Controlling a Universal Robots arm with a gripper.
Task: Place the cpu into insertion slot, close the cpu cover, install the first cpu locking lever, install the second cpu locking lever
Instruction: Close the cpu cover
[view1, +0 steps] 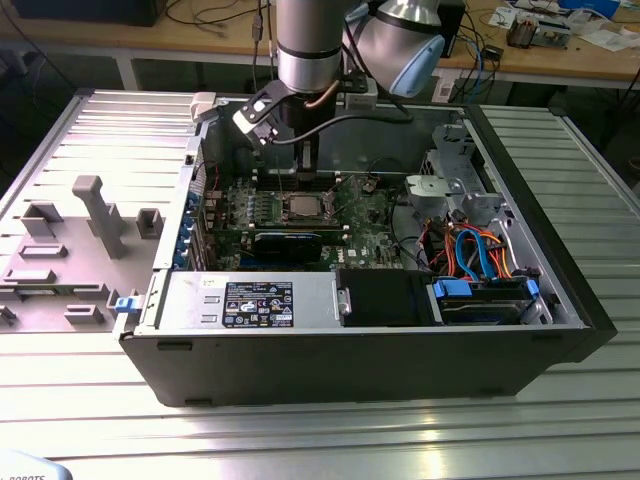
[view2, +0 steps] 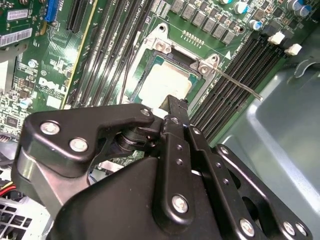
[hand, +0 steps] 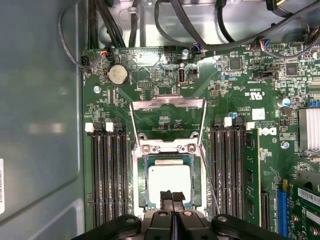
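Observation:
The cpu (hand: 170, 180) (view2: 167, 82) lies flat in the insertion slot (hand: 141, 167), silver-grey top up, inside the open computer case (view1: 303, 207). The cpu cover (hand: 167, 102) stands open, swung back from the hinge at the socket's far end. A thin locking lever (view2: 240, 85) (hand: 210, 181) sticks out loose along one side of the socket. My gripper (hand: 172, 196) (view2: 172, 102) (view1: 305, 178) hangs straight over the socket, shut with nothing between its fingers. Its tips sit over the chip's near edge, and I cannot tell whether they touch it.
Long memory slots (hand: 107, 175) flank the socket on both sides. A black card with a green stripe (view1: 288, 243) lies in front of the socket. A metal drive cage (view1: 450, 190) and coloured cables (view1: 470, 250) fill the exterior view's right. Grey fixtures (view1: 90, 215) stand outside the case.

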